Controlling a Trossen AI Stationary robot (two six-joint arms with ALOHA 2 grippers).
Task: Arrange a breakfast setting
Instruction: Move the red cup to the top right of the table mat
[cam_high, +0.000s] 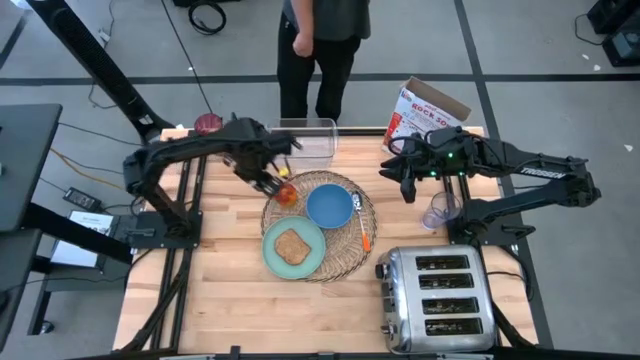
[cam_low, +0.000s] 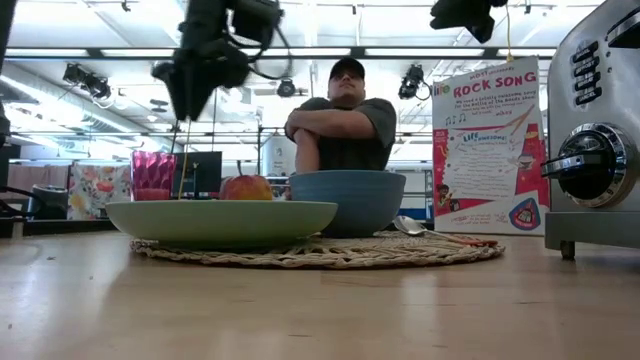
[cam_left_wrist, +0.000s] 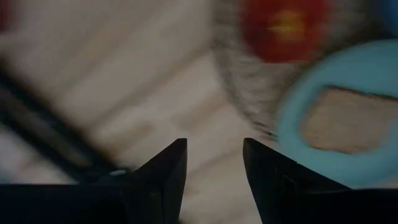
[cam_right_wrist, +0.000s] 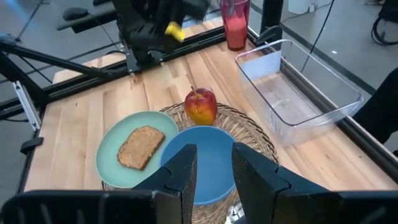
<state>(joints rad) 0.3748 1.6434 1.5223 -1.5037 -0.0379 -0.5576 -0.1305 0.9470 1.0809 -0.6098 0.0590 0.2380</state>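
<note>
Wicker placemat (cam_high: 345, 250), centre of table, carries the apple (cam_high: 287, 194), blue bowl (cam_high: 329, 206), mint-green plate (cam_high: 294, 248) with toast (cam_high: 292, 246), and orange-handled utensil (cam_high: 364, 229). My left gripper (cam_high: 272, 178) moves high over the table, left of the apple, fingers spread, holding nothing. My right gripper (cam_high: 405, 178) waits beyond the bowl, fingers parted. Red cup (cam_high: 207, 124) stands behind the left arm.
</note>
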